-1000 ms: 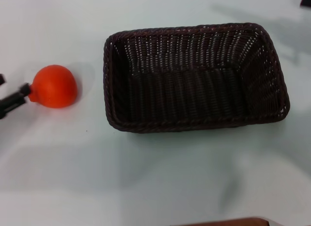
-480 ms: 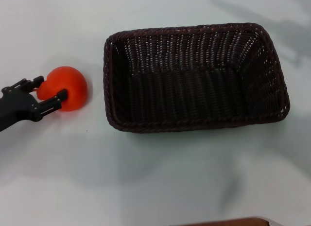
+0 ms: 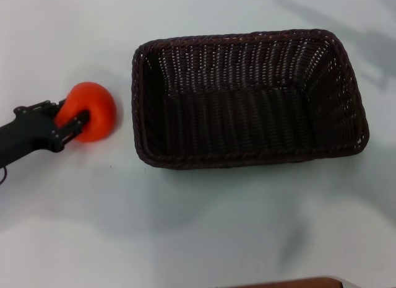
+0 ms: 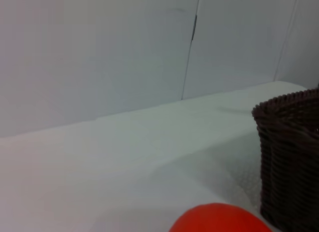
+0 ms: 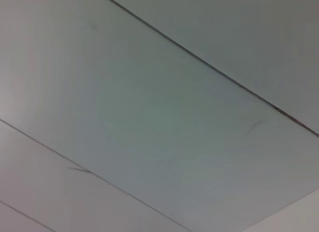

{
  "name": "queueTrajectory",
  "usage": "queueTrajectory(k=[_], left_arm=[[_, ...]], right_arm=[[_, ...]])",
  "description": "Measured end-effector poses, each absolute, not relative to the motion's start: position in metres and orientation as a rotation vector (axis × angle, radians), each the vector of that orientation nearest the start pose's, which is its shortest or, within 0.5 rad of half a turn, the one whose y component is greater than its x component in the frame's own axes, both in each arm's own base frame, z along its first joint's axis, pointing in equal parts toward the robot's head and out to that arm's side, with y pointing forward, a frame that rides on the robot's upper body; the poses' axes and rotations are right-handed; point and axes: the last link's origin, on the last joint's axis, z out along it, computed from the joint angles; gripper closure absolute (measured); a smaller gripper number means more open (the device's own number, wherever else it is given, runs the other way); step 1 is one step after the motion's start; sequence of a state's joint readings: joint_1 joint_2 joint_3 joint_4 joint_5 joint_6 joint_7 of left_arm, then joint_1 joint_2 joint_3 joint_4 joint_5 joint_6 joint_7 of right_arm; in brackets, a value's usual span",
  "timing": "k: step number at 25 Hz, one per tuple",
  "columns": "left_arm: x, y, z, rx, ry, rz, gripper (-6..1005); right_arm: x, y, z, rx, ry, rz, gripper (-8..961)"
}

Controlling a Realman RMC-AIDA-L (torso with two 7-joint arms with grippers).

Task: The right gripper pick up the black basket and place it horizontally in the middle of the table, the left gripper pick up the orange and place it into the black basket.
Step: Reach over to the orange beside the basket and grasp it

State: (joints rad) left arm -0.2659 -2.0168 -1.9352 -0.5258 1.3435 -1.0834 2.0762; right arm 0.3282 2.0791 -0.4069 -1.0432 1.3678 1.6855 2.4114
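Note:
The orange (image 3: 94,111) lies on the white table (image 3: 185,226), to the left of the black basket (image 3: 247,159). My left gripper (image 3: 71,113) reaches in from the left edge, and its two black fingers (image 3: 79,120) are closed on the orange's narrow left end. The orange rests on the table. The basket lies lengthwise across the middle of the table, upright and empty. In the left wrist view the orange's top (image 4: 219,219) shows close up, with the basket's corner (image 4: 291,157) beyond it. The right gripper is out of view.
A brown edge (image 3: 291,282) shows at the table's near side. The right wrist view shows only pale panels (image 5: 159,112). A pale wall (image 4: 124,52) stands behind the table.
My left gripper has come in from the left and taken the orange's narrow end between its fingers. The orange has shifted to the right, toward the basket. The basket has not moved.

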Motion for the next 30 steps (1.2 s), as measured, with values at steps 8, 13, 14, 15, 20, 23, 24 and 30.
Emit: queueTrajectory(k=[8,13,14,15,20,23,24,30], left_arm=[[-0.347,0.303,-0.003,-2.258,-0.694,-0.557,591],[-0.346,0.301,0.019,-2.182,-0.65,-0.629,652],[-0.345,0.3,0.024,-2.167,-0.636,-0.657,661],[-0.343,0.3,0.029,-2.155,-0.624,-0.684,671],[-0.324,0.294,0.047,-2.133,-0.521,-0.846,750],[-0.31,0.292,0.049,-2.143,-0.453,-0.896,845],[-0.309,0.293,0.047,-2.143,-0.448,-0.89,884],[-0.316,0.295,0.036,-2.143,-0.493,-0.824,947]], right_arm=[[0.298,0.296,0.127,-1.398,-1.648,-0.386,22],[0.299,0.296,0.123,-1.395,-1.633,-0.376,22],[0.299,0.297,0.123,-1.394,-1.632,-0.374,22],[0.299,0.297,0.122,-1.391,-1.633,-0.371,22],[0.297,0.299,0.122,-1.382,-1.634,-0.368,23],[0.297,0.3,0.121,-1.375,-1.633,-0.363,23],[0.297,0.3,0.12,-1.374,-1.632,-0.358,23],[0.299,0.299,0.116,-1.374,-1.626,-0.347,23]])
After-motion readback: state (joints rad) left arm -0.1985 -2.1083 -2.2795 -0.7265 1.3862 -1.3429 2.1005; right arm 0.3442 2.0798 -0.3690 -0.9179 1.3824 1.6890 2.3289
